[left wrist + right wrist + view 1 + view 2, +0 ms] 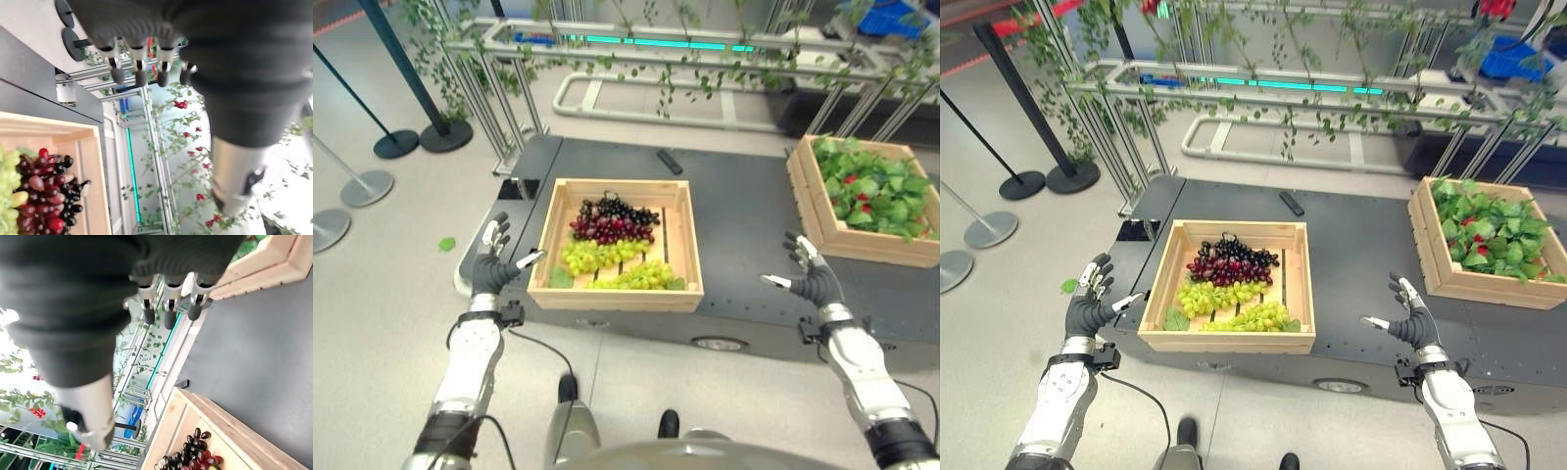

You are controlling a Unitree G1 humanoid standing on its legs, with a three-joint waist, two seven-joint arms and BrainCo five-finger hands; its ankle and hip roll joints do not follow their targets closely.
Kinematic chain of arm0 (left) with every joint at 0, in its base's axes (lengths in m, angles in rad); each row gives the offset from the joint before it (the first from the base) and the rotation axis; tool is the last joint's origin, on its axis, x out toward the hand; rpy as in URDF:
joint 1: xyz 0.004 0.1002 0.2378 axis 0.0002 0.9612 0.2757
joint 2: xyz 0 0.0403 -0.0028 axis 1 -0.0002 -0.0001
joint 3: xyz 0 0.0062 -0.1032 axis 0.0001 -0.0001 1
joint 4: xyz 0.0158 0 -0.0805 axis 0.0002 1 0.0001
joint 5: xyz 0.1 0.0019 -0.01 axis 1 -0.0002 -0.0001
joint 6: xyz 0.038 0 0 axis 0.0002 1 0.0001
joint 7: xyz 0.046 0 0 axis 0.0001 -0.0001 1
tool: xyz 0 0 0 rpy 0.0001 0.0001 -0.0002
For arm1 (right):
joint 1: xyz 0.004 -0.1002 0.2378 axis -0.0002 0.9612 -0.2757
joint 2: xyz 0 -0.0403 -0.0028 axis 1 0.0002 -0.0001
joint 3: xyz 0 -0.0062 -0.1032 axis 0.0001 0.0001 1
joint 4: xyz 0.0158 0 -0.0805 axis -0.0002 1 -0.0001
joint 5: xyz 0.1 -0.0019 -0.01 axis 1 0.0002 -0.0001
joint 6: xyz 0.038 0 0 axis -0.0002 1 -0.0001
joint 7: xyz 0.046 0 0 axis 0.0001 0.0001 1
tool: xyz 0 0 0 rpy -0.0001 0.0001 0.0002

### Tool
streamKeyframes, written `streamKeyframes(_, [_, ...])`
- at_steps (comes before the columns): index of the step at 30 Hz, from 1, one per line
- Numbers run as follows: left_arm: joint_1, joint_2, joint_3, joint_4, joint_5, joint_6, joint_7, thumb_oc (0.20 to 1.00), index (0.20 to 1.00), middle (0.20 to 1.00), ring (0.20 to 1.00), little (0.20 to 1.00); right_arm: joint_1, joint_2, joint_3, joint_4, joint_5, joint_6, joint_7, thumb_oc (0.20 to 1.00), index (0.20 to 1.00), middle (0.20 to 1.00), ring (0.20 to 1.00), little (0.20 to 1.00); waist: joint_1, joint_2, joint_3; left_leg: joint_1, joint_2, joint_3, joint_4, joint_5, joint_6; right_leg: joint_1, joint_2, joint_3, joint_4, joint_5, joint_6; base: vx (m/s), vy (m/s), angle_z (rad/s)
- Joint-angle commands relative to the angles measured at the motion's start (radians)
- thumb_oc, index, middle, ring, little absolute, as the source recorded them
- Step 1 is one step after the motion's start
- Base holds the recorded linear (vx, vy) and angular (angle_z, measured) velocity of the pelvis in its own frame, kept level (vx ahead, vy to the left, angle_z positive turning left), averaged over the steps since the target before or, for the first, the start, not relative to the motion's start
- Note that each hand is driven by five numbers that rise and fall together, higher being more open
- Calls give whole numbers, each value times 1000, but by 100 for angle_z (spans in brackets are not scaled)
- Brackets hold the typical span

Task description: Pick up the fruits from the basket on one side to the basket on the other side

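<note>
A shallow wooden crate [541, 257] sits on the dark platform [744, 225]. It holds a dark purple and red grape bunch [613, 219] at the back and green grape bunches [595, 257] toward the front. A second wooden crate [813, 201] at the right is full of green leaves with a few red fruits [851, 180]. My left hand [493, 262] hovers open just left of the grape crate, holding nothing. My right hand [810, 275] hovers open over the platform between the two crates, also holding nothing.
A small black remote [670, 162] lies on the platform behind the grape crate. Metal railings with hanging vines [636, 49] run along the back. Stanchion bases [396, 144] stand on the floor at the left. A green leaf [446, 244] lies on the floor.
</note>
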Motion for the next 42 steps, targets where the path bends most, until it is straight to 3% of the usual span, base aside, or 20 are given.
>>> streamKeyframes(1, [-40, 79, 47, -78, 39, -74, 30, 1000, 1000, 1000, 1000, 1000, -25, -15, -20, -82, -18, -67, -11, 1000, 1000, 1000, 1000, 1000, 16, -48, -42, -63, -12, 40, 149, 37, -7, 80, -118, -37, 92, -149, 140, 410, 354, -51])
streamKeyframes(2, [-36, 90, 50, -94, 50, -75, 29, 1000, 1000, 1000, 1000, 1000, -24, -4, -17, -78, -19, -62, -7, 1000, 1000, 1000, 1000, 1000, 24, -66, -42, -69, -30, 43, 194, -7, 16, 70, -142, -26, 139, -151, 149, 283, 236, -22])
streamKeyframes(3, [-44, 100, 43, -101, 56, -77, 29, 1000, 1000, 1000, 1000, 1000, -19, 6, -17, -82, -23, -64, -5, 1000, 1000, 1000, 1000, 1000, 26, -76, -40, -83, -41, 53, 226, -11, 19, 50, -154, -28, 178, -135, 161, 294, 254, -36])
streamKeyframes(5, [-51, 118, 26, -121, 63, -71, 8, 1000, 1000, 1000, 1000, 1000, 12, 23, -34, -95, -38, -55, 13, 1000, 1000, 1000, 1000, 1000, 20, -98, -51, -87, -82, 68, 266, -66, 57, -11, -191, -18, 322, -79, 211, 324, 321, -33])
streamKeyframes(8, [-52, 138, 12, -152, 79, -74, 2, 1000, 1000, 1000, 1000, 1000, 39, 27, -56, -120, -43, -56, 23, 1000, 1000, 1000, 1000, 1000, -5, -80, -51, -61, -133, 54, 257, -93, 103, -134, -210, 38, 534, 81, 233, 304, 384, 23])
streamKeyframes(9, [-51, 147, 12, -160, 91, -74, 4, 1000, 1000, 1000, 1000, 1000, 36, 26, -57, -126, -47, -56, 24, 1000, 1000, 1000, 1000, 1000, -14, -63, -42, -38, -138, 54, 245, -102, 116, -178, -207, 27, 574, 98, 227, 254, 350, 46])
streamKeyframes(13, [-35, 154, 36, -188, 119, -75, 10, 1000, 1000, 1000, 1000, 1000, 32, 1, -62, -147, -86, -53, 25, 1000, 1000, 1000, 1000, 1000, -31, -48, -31, 37, -172, 51, 174, -114, 123, -250, -204, 2, 451, 43, 208, 267, 174, 9])
streamKeyframes(14, [-45, 151, 41, -186, 111, -82, 9, 1000, 1000, 1000, 1000, 1000, 38, -8, -74, -150, -86, -54, 21, 1000, 1000, 1000, 1000, 1000, -38, -54, -23, 55, -193, 40, 155, -118, 115, -246, -206, 17, 264, 25, 200, 254, -9, 3])
streamKeyframes(16, [-72, 153, 40, -178, 113, -84, 15, 1000, 1000, 1000, 1000, 1000, 36, -30, -80, -154, -98, -50, 16, 1000, 1000, 1000, 1000, 1000, -47, -59, -15, 65, -197, 20, 145, -127, 109, -254, -229, 69, 171, 53, 214, 238, -44, 34])
streamKeyframes(19, [-81, 141, 39, -182, 128, -78, 15, 1000, 1000, 1000, 1000, 1000, 47, -80, -86, -178, -126, -42, 43, 1000, 1000, 1000, 1000, 1000, -36, -84, -22, 65, -204, 19, 157, -138, 105, -228, -221, 50, 173, 55, 209, 128, -103, 82])
streamKeyframes(24, [-82, 133, 55, -194, 107, -86, 9, 1000, 1000, 1000, 1000, 1000, 5, -192, -101, -206, -179, -39, 53, 1000, 1000, 1000, 1000, 1000, -19, -82, -13, 44, -194, 6, 175, -145, 91, -217, -211, -4, 164, 38, 201, 67, -113, 9])
streamKeyframes(30, [-107, 136, 54, -194, 102, -87, 7, 1000, 1000, 1000, 1000, 1000, -25, -196, -93, -217, -183, -35, 57, 1000, 1000, 1000, 1000, 1000, -17, -77, -1, 1, -184, -3, 196, -144, 76, -215, -207, -28, 124, 38, 197, 0, -54, 4])
streamKeyframes(42, [-103, 131, 58, -190, 104, -88, 11, 1000, 1000, 1000, 1000, 1000, 4, -204, -82, -222, -243, -34, 76, 1000, 1000, 1000, 1000, 1000, -26, -77, -5, -18, -186, 8, 247, -172, 79, -211, -215, -6, 142, 21, 198, 0, 0, 0])
